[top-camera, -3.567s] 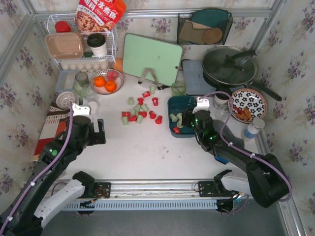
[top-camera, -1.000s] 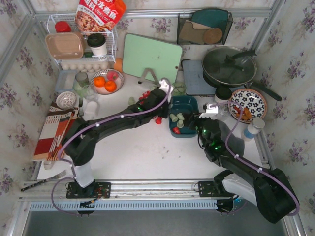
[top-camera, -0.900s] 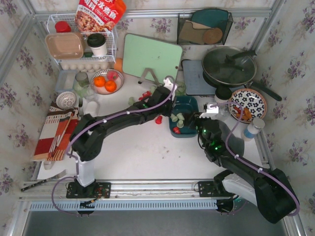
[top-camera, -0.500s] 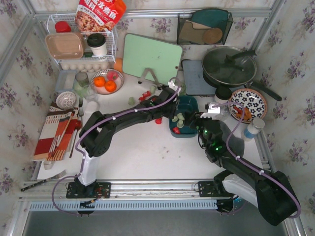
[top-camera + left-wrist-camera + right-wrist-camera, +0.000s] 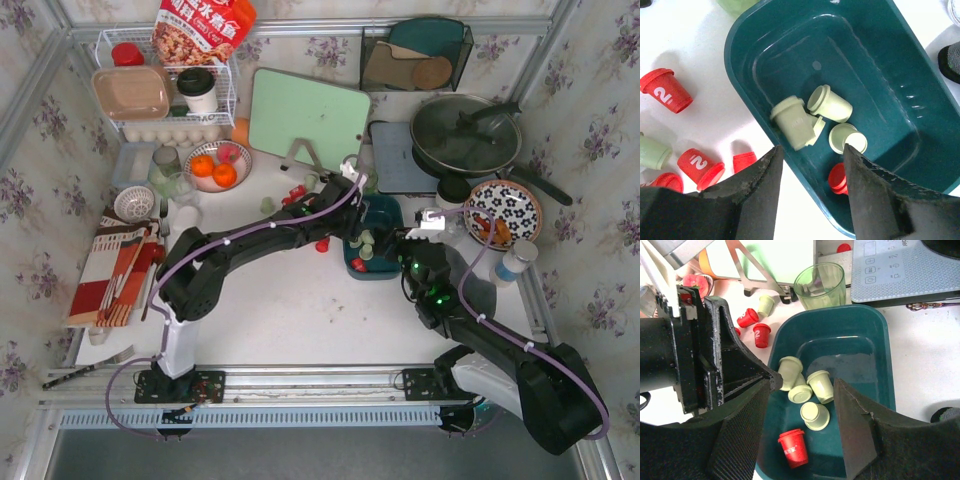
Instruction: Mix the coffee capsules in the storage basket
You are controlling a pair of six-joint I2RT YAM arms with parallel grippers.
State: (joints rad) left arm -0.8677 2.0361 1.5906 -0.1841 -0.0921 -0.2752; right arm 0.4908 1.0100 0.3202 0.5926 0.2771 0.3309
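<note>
Where the table point(image 5: 290, 300) runs left of the storage basket point(image 5: 880, 60), loose coffee capsules point(image 5: 665, 90) lie scattered. Most are red and marked "2", a few are pale green, and several lie on their sides, some just beside the basket's left wall.

Left gripper point(image 5: 812, 152): hovers over the basket's left rim, fingers parted to a moderate gap with nothing between them. Under that gap, inside the basket, a pale green capsule lies on its side.

Basket contents, both wrist views agree: four pale green capsules clustered and touching one another near the left wall, and one red capsule close by them toward the near end.

Green glass cup point(image 5: 820, 285): upright, just beyond the basket's far rim.

Right gripper point(image 5: 804, 384): above the basket's near right side, jaws spread wide and empty, touching neither the basket nor any capsule.
</note>
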